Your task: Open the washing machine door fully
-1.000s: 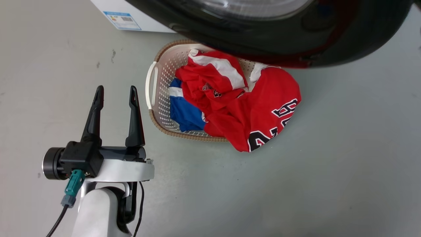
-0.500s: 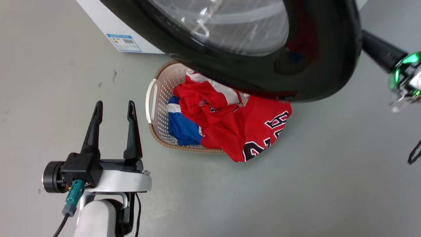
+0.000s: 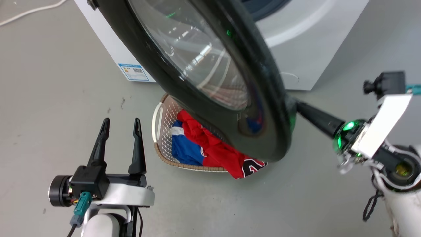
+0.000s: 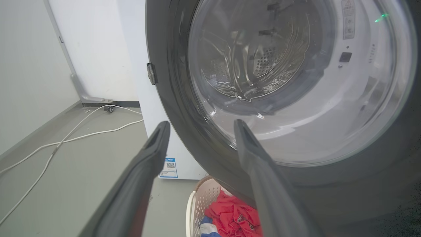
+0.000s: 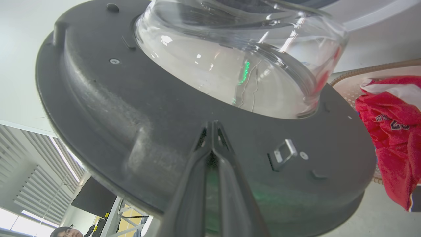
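Washing machine door: round disc, glossy black outer ring, clear bulging glass bowl at ctr. Its inner face is matte dark moulded plastic w/ a small metal latch. The door stands swung out from the washing machine, a white smooth-panelled box, hinge side at the machine's left.

Right hand: long dark fingers pressed together, nothing between them, tips against the door's inner face near the rim, away from the machine front.

Left hand: fingers spread wide, holding nothing, well clear of the machine.

Perforated white laundry basket w/ woven tan rim sits on the floor before the machine, under the door, w/ a red jersey in it.

Vs. 0.5 s ago: head cam shifted. The door reads more edge-on and the machine front shows beyond its rim. Left hand spread unchanged.
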Available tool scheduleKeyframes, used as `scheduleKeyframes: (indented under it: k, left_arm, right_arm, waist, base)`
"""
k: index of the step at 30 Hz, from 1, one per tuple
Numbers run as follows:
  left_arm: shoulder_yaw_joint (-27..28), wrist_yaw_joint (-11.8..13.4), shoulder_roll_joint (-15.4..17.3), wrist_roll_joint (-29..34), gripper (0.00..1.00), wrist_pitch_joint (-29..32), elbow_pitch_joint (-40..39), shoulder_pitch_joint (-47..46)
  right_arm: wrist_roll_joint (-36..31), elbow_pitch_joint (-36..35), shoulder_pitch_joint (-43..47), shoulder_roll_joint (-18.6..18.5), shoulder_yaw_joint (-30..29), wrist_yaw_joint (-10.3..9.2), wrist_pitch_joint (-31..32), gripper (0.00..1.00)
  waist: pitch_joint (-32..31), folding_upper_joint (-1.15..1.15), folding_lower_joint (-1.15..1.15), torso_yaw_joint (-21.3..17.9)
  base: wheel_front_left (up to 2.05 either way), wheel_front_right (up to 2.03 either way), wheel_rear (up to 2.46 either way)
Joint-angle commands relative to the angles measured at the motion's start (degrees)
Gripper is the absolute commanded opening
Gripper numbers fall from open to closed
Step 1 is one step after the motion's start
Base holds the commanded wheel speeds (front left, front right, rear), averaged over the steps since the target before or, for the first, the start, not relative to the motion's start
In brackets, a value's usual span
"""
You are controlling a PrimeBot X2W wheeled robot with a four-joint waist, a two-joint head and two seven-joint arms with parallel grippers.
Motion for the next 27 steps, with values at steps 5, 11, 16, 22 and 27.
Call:
scheduleKeyframes:
  k: [5,11,16,22,27]
  left_arm:
    - [0.09,0.07,-0.05,0.46,1.00,-0.16,0.42,2.16]
    - [0.42,-0.20,-0.06,0.80,1.00,-0.16,0.98,4.49]
    - [0.24,-0.40,-0.05,0.92,1.00,-0.16,1.20,5.77]
    - [-0.01,-0.51,-0.06,1.16,1.00,-0.16,1.55,7.12]
    - [-0.10,-0.62,-0.05,1.27,1.00,-0.16,1.67,7.87]
  right_arm:
    - [0.51,-2.23,4.94,1.81,1.30,0.17,-0.88,0.00]
    - [0.04,-3.16,8.81,4.07,3.68,0.17,-1.43,0.00]
    - [0.43,-2.83,10.66,5.99,5.25,0.17,-1.82,0.00]
    - [0.01,-2.44,13.24,8.06,7.86,0.17,-2.24,0.00]
    - [-0.16,-1.10,14.86,9.96,9.79,0.16,-2.72,0.00]
  waist:
    - [-3.33,0.00,0.01,0.74]
    - [-6.57,0.00,0.01,1.33]
    - [-8.53,0.00,0.01,2.24]
    - [-10.83,0.00,0.01,3.29]
    - [-11.74,0.00,0.01,4.23]
  base:
    - [0.00,0.00,0.00]
    - [0.00,0.00,0.00]
    - [0.00,0.00,0.00]
    - [0.00,0.00,0.00]
    - [0.00,0.00,0.00]
